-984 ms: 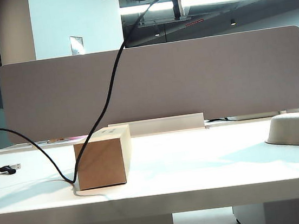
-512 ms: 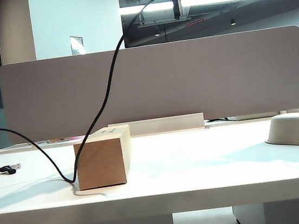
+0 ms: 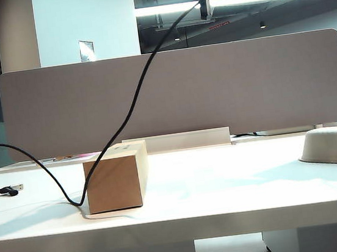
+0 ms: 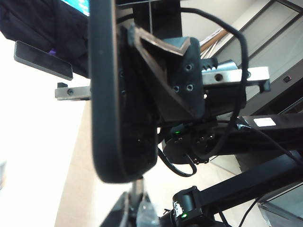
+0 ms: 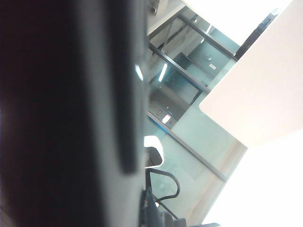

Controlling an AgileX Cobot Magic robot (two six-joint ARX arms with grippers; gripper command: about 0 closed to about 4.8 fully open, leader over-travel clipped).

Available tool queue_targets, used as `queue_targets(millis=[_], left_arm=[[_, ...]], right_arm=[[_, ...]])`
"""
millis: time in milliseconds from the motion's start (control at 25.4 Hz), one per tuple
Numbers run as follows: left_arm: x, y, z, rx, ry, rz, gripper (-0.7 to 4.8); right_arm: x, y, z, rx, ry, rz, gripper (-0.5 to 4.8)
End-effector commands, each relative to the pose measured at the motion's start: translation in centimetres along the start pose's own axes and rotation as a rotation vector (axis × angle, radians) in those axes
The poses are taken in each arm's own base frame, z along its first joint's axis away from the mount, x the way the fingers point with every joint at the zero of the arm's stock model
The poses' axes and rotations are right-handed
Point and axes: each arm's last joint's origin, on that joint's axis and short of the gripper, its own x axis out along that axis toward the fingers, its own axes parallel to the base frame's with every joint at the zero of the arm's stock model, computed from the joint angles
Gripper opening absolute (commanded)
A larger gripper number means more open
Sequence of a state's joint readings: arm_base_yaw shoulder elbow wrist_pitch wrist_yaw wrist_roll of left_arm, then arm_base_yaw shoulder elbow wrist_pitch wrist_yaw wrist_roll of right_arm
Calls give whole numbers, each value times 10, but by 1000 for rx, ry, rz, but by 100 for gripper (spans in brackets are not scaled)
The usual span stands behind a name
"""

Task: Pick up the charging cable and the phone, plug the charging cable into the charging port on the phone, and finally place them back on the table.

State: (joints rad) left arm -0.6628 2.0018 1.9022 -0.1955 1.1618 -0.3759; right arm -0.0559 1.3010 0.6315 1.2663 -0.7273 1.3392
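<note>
Left wrist view: right hand [image 4: 142,94] clamped on phone [image 4: 118,94]

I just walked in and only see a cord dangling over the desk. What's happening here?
Both arms work high above the white desk top, nearly out of the exterior view. The long thin black charging cable hangs from up there, dips beside the brown cardboard box and trails off left. In the left wrist view the flat black phone fills the frame edge-on, apparently held in the shut right gripper. The left gripper is shut too; the right wrist view is mostly blocked by something dark. Whether the plug is in can't be seen.
</note>
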Motion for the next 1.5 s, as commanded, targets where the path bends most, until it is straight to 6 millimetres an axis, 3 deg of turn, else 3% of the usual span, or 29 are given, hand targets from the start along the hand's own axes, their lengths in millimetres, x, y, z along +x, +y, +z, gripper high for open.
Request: queue_targets(millis=[39,433,748,905,1063,1181,1299,1496], left_arm=[[-5,-3,8,27,-40,7,-6],[-6,-3,9,20,-49,6,-6],[-37,9,6,-69,-7,-41,-6],[-64,11,4,-95,-13,9,-6],[-94,2,-8,-75,13,217,-6],[-113,-11,-24,-25,165,535,-6],[-119,-19,-34,-8,302,699,-6],[-121,-24,-39,-35,357,730,-6]], right_arm=[[2,2,-2,-30,69,9,-6],[1,-2,-3,-50,84,-19,-6],[0,-10,-2,-91,50,-94,-6],[-5,-26,-4,-82,32,-253,-6],[-16,-51,-15,-17,42,-543,-6],[-24,-62,-23,3,73,-710,-6],[-31,-70,-30,7,103,-833,-6],[-39,-86,-40,72,157,-939,-6]])
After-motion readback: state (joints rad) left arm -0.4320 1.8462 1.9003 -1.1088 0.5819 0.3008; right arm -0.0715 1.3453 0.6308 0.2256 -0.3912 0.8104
